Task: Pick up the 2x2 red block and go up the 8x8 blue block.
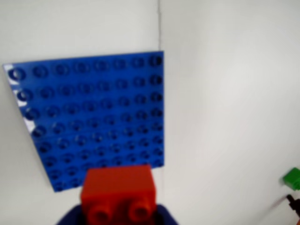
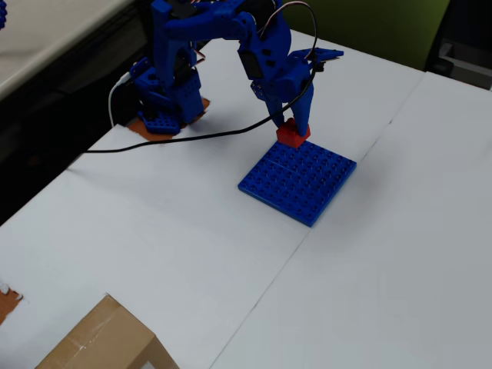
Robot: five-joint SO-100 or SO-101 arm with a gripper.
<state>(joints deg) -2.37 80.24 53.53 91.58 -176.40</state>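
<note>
Red block (image 1: 118, 193) sits pinched in the gripper (image 1: 117, 213) at the bottom centre of the wrist view, its two round studs facing the camera and the blue fingers showing as dark shapes on either side beneath it. The jaws are pressed against the block's flanks, so the tool is holding it rather than spread.

In the overhead view the gripper (image 2: 293, 132) hangs from the blue arm (image 2: 231, 46) in the upper middle of the frame, with the red block (image 2: 292, 134) at its tip. The block appears to be above the plate's upper edge in that frame, near the top corner; it is lifted clear of the plate.

Outward from the tool, the blue plate (image 1: 91, 117) fills the left and centre of the wrist view, stretching away toward the top of the frame from directly behind the block. The coming move therefore seems to turn on carrying the block forward, up the frame, over the studded field. The blue plate (image 2: 297, 178) is square, so it has no real long axis; in the overhead view it lies rotated, like a diamond, with corners toward the frame's top, right, bottom and left. The block is also square in plan and looks roughly lined up with the stud rows.

A small green piece (image 1: 292, 178) peeks in at the right edge of the wrist view, well apart from the plate. The white table (image 2: 154, 231) is otherwise bare around the plate, with a cardboard box (image 2: 104, 338) at the lower left of the overhead view.
</note>
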